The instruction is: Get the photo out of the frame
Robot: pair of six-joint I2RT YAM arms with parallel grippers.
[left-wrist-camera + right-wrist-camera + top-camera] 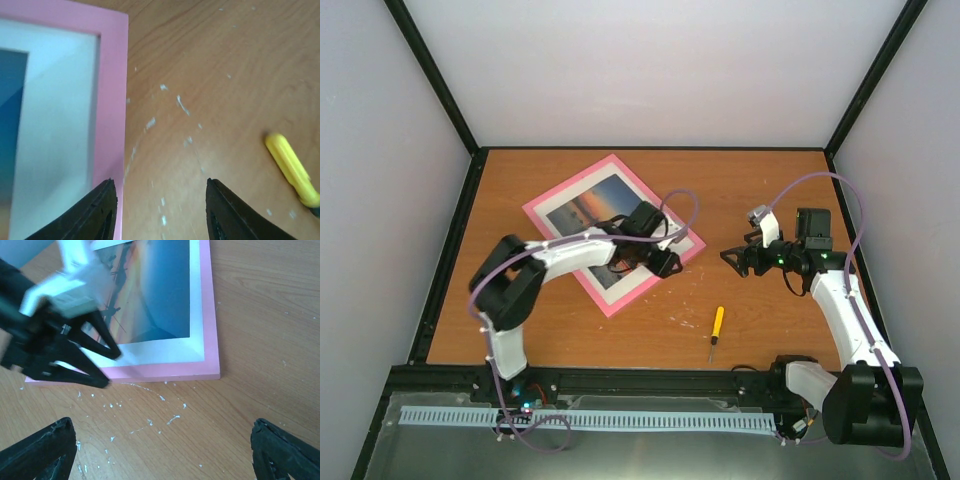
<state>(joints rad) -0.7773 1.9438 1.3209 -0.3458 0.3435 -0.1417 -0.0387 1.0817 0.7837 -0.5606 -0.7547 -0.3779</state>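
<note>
The frame [651, 277], pink-bordered with a white mat, lies face up on the wooden table. The photo [592, 211], a sunset print, sits inside it. My left gripper [666, 264] is open at the frame's right edge. In the left wrist view its left finger [102, 210] is over the pink border [111, 100] and its right finger over bare table. My right gripper [730, 258] is open and empty, right of the frame. The right wrist view shows the frame's corner [210, 315], the photo [160, 290] and the left gripper [110, 369].
A yellow-handled screwdriver [716, 324] lies on the table in front of the frame's right corner; its handle shows in the left wrist view [292, 170]. White flecks are scattered on the wood [170, 420]. Black rails and white walls enclose the table.
</note>
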